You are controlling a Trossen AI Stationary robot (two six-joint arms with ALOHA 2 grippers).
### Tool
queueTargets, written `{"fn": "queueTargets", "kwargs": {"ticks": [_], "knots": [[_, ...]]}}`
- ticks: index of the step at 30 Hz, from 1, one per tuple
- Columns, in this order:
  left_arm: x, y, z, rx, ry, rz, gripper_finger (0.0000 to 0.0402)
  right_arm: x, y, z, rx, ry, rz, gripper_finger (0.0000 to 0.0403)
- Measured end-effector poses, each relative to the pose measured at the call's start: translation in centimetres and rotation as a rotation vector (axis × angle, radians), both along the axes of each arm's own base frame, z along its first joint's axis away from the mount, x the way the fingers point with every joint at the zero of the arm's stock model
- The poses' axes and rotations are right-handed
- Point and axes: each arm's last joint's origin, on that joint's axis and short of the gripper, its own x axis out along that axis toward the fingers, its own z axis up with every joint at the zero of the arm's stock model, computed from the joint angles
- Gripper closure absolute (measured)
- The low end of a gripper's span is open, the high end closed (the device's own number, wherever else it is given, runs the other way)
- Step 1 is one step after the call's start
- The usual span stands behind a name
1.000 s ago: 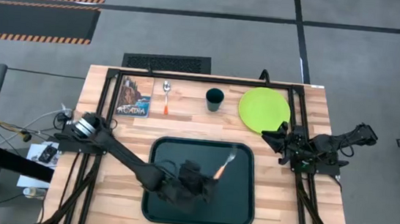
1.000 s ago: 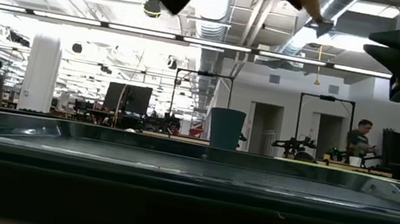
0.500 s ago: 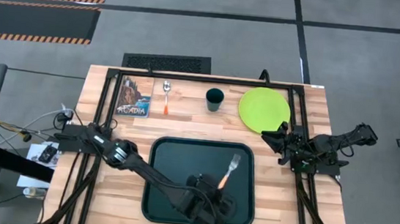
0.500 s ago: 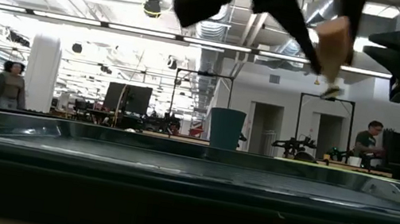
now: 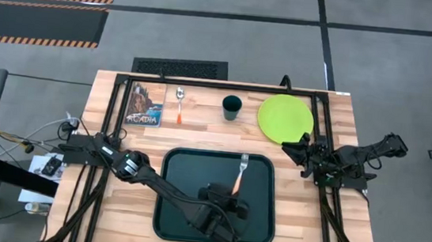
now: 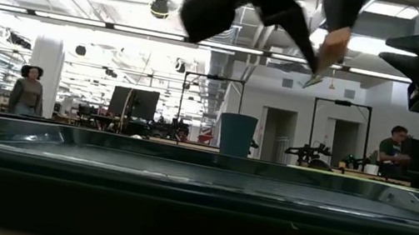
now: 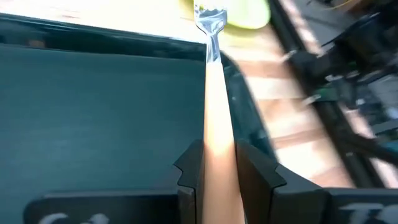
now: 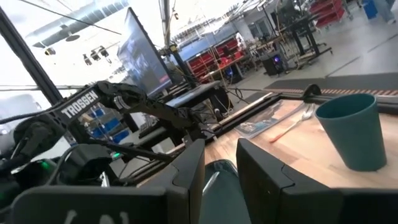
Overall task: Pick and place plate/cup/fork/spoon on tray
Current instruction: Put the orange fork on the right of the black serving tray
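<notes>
The fork (image 5: 240, 171), with silver tines and an orange handle, is held over the dark green tray (image 5: 195, 171) by my left gripper (image 5: 230, 196), which is shut on it. The fork's tines point toward the table's far edge. The low view shows the fork (image 6: 328, 52) well above the tray. The lime-green plate (image 5: 284, 117), the teal cup (image 5: 232, 107) and the spoon (image 5: 179, 105) rest on the table beyond the tray. My right gripper (image 5: 287, 148) waits open and empty beside the plate's near edge. My left gripper pinches the fork's orange handle (image 7: 216, 140) between its two fingers. The fork runs forward out of the fingers, along them. It is lifted clear of the tray, and its tines (image 6: 312, 81) slant downward.
A picture booklet (image 5: 145, 105) lies at the table's far left, next to the spoon. Black frame rails run along both sides of the table. People stand in the room beyond the table in the low view.
My left gripper has reached toward the tray's right and near part. It has turned, so the fork now points at the far edge where before it slanted to the far right. The fork came lower over the tray and stays clear of it.
</notes>
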Motion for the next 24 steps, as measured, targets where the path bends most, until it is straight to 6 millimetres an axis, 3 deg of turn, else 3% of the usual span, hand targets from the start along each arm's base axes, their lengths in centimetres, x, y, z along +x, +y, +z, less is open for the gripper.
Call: {"fn": "queueTargets", "kwargs": {"ticks": [10,20,24], "knots": [[1.1,-1.4,-4.2,-0.063,-0.015,-0.005,0.0349,0.1,0.1,-0.8,0.041,0.062,0.01,0.0283],[1.4,-1.6,-4.3,-0.086,-0.028,-0.022,0.0349,0.2,0.1,-1.0,0.047,0.089,0.011,0.0283],[1.9,-1.1,-6.3,-0.114,0.032,-0.037,0.0349,0.2,0.1,-1.0,0.046,0.091,0.01,0.0283]]}}
